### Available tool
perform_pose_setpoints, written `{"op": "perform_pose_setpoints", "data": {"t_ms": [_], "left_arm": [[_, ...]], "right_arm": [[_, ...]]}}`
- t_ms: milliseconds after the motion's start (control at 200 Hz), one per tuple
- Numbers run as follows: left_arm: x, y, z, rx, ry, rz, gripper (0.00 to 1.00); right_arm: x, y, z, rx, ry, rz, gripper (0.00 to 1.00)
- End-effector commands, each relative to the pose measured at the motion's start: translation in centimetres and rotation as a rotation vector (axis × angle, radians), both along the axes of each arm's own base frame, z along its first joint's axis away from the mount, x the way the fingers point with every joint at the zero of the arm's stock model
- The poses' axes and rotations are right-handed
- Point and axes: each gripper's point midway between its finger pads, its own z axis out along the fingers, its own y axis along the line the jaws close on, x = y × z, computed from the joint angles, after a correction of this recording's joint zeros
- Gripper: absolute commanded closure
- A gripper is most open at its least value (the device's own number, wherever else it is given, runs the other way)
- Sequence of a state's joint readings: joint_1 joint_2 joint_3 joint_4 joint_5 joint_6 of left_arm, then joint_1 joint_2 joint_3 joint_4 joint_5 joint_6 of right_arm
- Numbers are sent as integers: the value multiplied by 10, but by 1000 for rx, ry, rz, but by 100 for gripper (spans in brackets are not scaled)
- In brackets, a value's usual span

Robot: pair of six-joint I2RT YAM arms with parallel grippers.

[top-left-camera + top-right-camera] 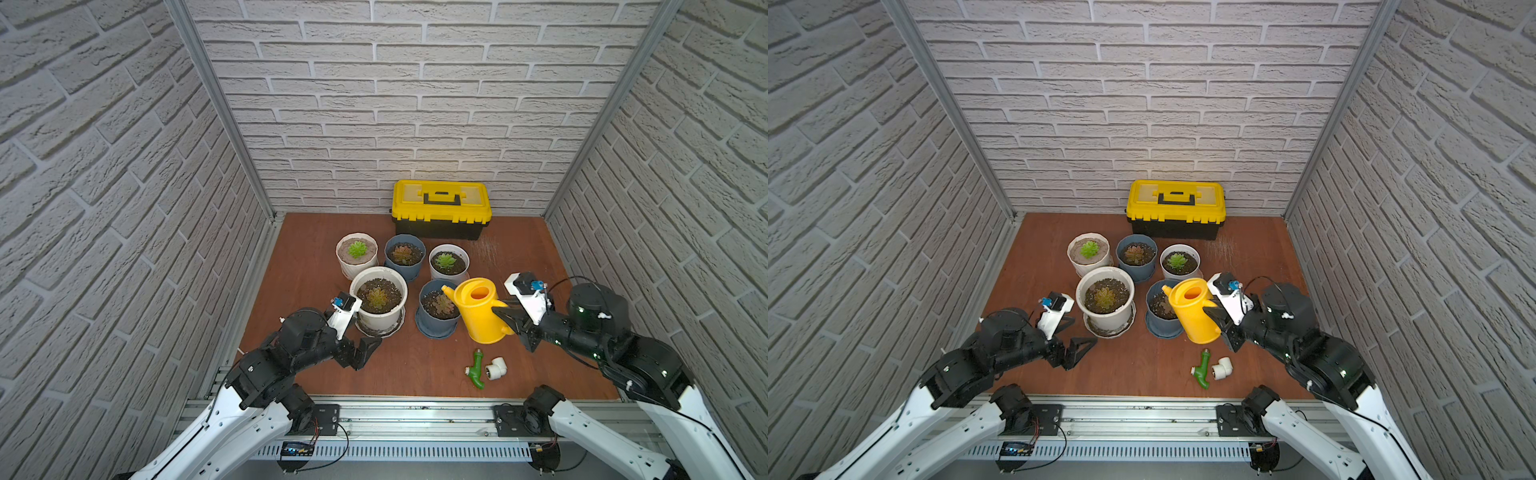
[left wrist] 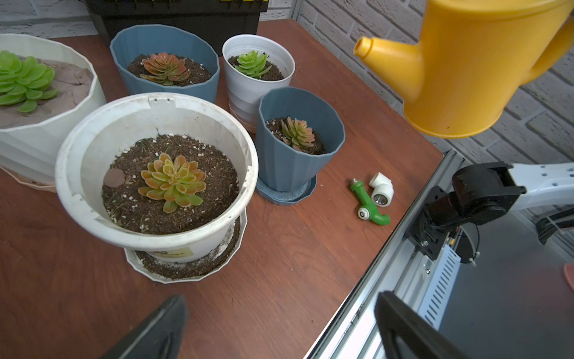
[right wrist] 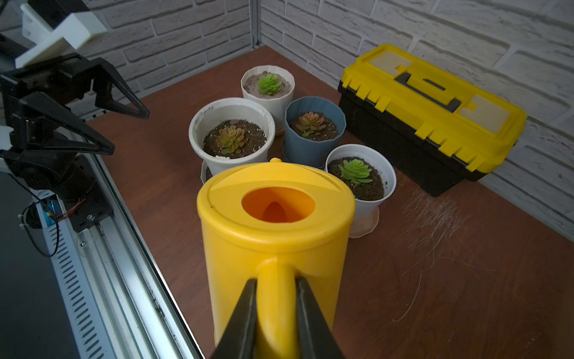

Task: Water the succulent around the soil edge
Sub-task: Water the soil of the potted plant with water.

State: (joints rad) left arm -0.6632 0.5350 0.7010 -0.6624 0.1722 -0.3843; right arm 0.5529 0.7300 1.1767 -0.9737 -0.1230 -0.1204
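A yellow watering can (image 1: 478,309) hangs upright above the table at the right, its handle between the fingers of my right gripper (image 3: 275,281), which is shut on it. The spout (image 1: 446,289) reaches over the far rim of the near blue pot (image 1: 432,328), which holds a reddish-green succulent (image 1: 441,305) in dark soil. No water shows at the spout. My left gripper (image 1: 365,330) stands open and empty just beside the large white pot (image 1: 354,291), whose succulent (image 2: 170,183) sits mid-soil.
Three more potted succulents stand behind: white (image 1: 356,253), blue (image 1: 404,253), white (image 1: 448,262). A yellow and black toolbox (image 1: 440,208) is at the back wall. A green fitting (image 1: 478,368) and white elbow (image 1: 496,368) lie near the front edge.
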Motion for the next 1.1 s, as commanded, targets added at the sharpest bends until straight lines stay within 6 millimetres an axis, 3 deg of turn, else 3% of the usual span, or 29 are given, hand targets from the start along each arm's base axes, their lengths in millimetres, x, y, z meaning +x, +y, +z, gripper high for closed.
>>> {"op": "perform_pose_setpoints", "data": {"t_ms": [0,280,540,730,910,1095], "left_arm": [[3,11,7,37,-32,60,2],[1,23,15,18,-98,100,2],[1,25,17,9,-112,107,2],[1,26,16,9,-115,109,2],[1,26,17,8,-119,113,2],[1,27,15,11,-115,114,2]], "right_arm": [[9,4,-5,-52,32,-6,97],[28,18,-26,-202,127,-32,97],[49,25,-18,-296,145,-110,97],[60,40,-9,-291,167,-116,97],[65,55,-13,-290,220,-88,97],[79,54,-8,-295,182,-140,97]]}}
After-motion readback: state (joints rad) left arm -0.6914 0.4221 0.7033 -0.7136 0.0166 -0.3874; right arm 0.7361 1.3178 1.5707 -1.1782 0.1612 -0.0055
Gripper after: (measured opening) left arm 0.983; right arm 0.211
